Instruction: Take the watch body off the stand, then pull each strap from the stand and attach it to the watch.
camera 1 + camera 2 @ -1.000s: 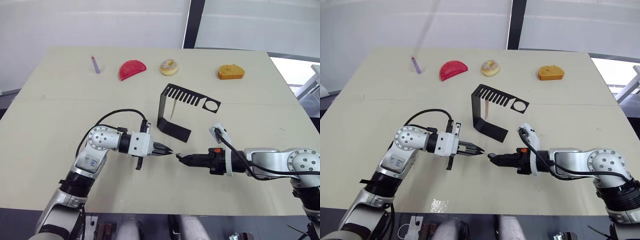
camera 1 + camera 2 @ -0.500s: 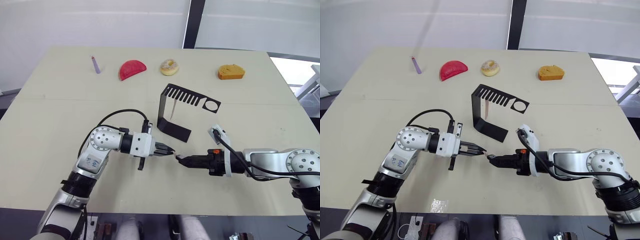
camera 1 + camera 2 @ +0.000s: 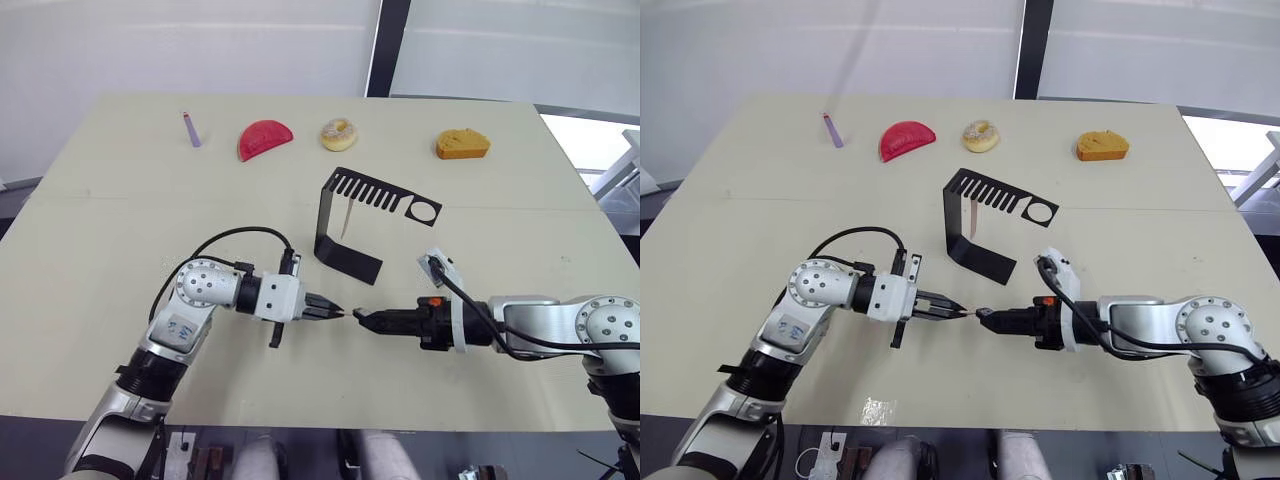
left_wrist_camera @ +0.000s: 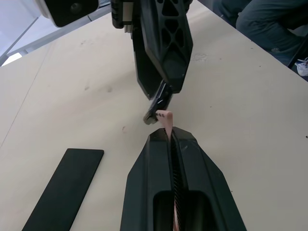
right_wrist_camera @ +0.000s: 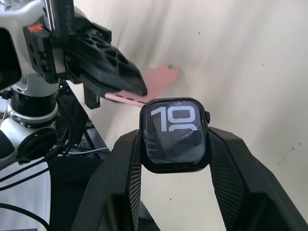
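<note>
On the pale table [image 3: 90,260], at about ten o'clock from its middle, a purple stick [image 3: 190,129] lies near the far edge, with a red half-round piece [image 3: 264,138] just beside it toward the right. The left gripper [image 3: 334,313] sits low near the table's middle, its two black fingers clenched flat on a pink-beige strap [image 4: 166,120]; in the left wrist view a short end of the band pokes out past the fingertips [image 4: 155,137]. That end comes right up to the watch body [image 5: 174,133], which faces it from three o'clock; whether they touch I cannot tell. Above this meeting point, at twelve o'clock, the stand [image 3: 352,222] sits on its flat base, its comb-slotted arm reaching between three and four o'clock and ending in a ring. A second strap [image 3: 345,216] hangs from one slot, inside the stand's bend. Behind the stand, a doughnut [image 3: 338,133] lies near the far edge. The right gripper [image 3: 360,318] points at nine o'clock, tip to tip with the left one, its fingers grasping the watch body by its two sides, the screen showing large light digits. At about one o'clock on the far edge lies an orange-brown piece of bread [image 3: 462,144].
</note>
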You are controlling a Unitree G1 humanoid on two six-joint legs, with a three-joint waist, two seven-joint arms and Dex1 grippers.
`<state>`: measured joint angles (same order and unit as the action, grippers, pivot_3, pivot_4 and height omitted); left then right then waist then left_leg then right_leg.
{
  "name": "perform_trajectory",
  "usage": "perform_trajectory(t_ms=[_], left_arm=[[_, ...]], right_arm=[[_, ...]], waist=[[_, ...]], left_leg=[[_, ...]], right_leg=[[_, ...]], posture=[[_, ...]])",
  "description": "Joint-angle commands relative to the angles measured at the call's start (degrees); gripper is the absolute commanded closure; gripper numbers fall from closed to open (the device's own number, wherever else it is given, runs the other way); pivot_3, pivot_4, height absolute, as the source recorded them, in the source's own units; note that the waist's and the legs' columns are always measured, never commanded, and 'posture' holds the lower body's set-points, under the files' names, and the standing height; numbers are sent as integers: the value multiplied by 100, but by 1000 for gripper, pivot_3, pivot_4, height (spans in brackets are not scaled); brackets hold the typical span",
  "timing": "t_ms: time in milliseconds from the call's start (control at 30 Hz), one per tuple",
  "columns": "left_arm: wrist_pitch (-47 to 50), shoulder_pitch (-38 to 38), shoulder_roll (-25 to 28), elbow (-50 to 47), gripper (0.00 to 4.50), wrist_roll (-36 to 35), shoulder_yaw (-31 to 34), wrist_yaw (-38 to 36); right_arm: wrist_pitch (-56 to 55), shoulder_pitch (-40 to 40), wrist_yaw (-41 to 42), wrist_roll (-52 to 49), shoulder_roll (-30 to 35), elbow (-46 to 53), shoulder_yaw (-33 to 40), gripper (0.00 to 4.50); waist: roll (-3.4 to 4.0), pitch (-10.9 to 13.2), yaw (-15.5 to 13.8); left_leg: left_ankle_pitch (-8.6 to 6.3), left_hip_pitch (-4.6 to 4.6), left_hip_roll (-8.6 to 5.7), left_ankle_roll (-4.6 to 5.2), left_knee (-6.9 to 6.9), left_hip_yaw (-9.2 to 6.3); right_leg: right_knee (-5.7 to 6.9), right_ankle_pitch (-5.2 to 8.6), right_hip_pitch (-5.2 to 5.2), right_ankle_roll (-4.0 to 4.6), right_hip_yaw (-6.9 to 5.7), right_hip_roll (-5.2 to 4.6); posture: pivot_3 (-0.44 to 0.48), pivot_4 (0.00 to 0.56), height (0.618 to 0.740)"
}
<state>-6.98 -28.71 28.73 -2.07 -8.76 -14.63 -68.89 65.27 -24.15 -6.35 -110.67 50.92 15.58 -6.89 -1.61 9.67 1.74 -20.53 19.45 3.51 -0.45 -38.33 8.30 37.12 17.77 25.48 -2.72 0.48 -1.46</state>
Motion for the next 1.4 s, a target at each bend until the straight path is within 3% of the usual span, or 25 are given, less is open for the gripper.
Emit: perform_trajectory(t_ms=[33, 1400], left_arm=[[-91, -18, -82, -295, 4500, -59, -151, 11], [22, -412, -279, -149, 4500, 322, -157, 279]], right_arm=[[-111, -137, 84, -233, -33, 210, 89, 3007], [80, -383, 176, -147, 173, 190, -78, 3007]], waist=[[0, 0, 2], [0, 0, -2]], left_leg=[[0, 0, 0, 0, 0, 0], [0, 0, 0, 0, 0, 0]], right_leg=[[0, 0, 0, 0, 0, 0], [0, 0, 0, 0, 0, 0]], posture=[[0, 150, 737], [0, 150, 737]])
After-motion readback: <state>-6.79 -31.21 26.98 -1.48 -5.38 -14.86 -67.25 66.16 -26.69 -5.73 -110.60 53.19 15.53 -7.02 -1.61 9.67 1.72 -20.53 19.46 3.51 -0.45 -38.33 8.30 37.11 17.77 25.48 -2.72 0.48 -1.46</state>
